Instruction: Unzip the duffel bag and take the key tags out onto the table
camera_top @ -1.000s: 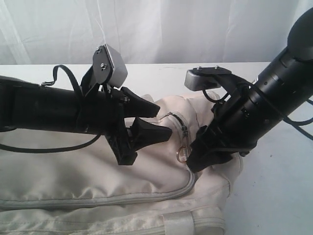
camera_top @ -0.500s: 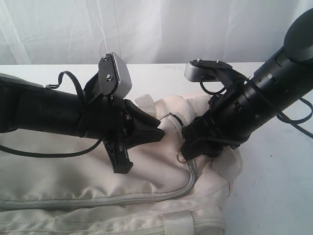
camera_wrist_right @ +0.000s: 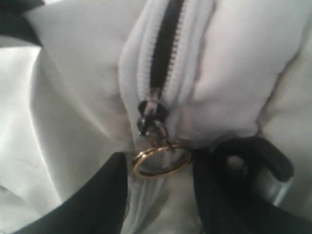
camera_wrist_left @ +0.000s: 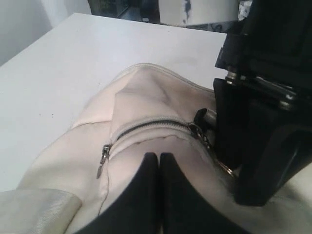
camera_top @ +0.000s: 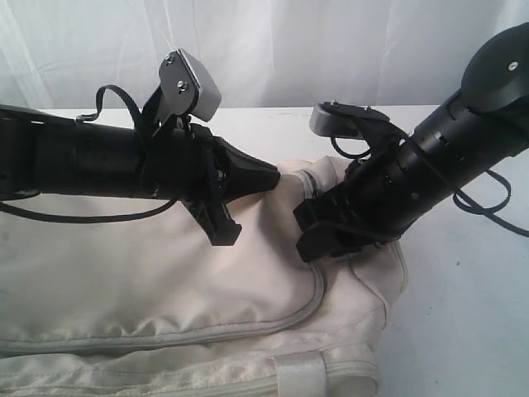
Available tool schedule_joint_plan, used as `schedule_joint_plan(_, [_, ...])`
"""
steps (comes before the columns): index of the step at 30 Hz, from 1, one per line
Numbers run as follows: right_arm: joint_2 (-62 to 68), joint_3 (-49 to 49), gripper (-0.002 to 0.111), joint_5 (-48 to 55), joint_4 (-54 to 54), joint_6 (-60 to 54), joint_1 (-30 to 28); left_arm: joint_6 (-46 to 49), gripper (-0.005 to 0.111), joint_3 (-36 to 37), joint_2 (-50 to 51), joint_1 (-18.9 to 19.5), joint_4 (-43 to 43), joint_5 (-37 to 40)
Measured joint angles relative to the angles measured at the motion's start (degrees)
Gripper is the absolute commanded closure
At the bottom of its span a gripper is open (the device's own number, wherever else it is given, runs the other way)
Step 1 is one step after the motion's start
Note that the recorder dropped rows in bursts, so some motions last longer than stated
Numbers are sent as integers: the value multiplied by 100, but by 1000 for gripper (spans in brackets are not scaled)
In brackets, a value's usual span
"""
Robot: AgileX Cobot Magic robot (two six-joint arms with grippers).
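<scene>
The cream duffel bag (camera_top: 165,273) lies on the white table (camera_top: 463,322). My left gripper (camera_top: 273,175) is shut, its tips (camera_wrist_left: 159,157) pinching a fold of the bag's fabric beside the grey zipper (camera_wrist_left: 146,126). My right gripper (camera_top: 307,240) presses down on the bag's end. It is open, with one finger (camera_wrist_right: 97,195) on each side of the gold ring (camera_wrist_right: 162,158) that hangs from the zipper slider (camera_wrist_right: 148,114). Above the slider the zipper (camera_wrist_right: 163,53) shows a dark gap. The key tags are hidden.
A second zipper pull (camera_wrist_left: 102,161) hangs at the other end of the short zipper. A shiny cream strap (camera_top: 302,374) crosses the bag near the front edge. A white curtain (camera_top: 264,50) closes off the back, and bare table (camera_wrist_left: 58,63) surrounds the bag's end.
My left gripper has closed and lifted slightly toward the bag's end. The right gripper has shifted left and down over the gold ring, which the exterior view no longer shows.
</scene>
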Motion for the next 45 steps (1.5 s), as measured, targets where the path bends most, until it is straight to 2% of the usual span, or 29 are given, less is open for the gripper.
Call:
schedule_joint_plan(5, [13, 0, 91, -154, 48, 0, 0, 0, 107, 0, 0, 0, 21, 0])
schedule_joint_plan(8, [13, 0, 101, -133, 48, 0, 0, 0, 107, 0, 0, 0, 58, -14])
schedule_joint_plan(12, [13, 0, 108, 45, 48, -85, 0, 0, 107, 0, 0, 0, 116, -20])
schedule_joint_plan(24, [13, 0, 108, 713, 48, -783, 0, 0, 107, 0, 0, 0, 132, -88])
schedule_joint_plan(32, [-253, -8, 108, 1643, 24, -1080, 0, 0, 107, -22, 0, -11, 163, -102])
schedule_joint_plan(45, [-367, -8, 108, 1739, 113, -1198, 0, 0, 107, -22, 0, -19, 163, -214])
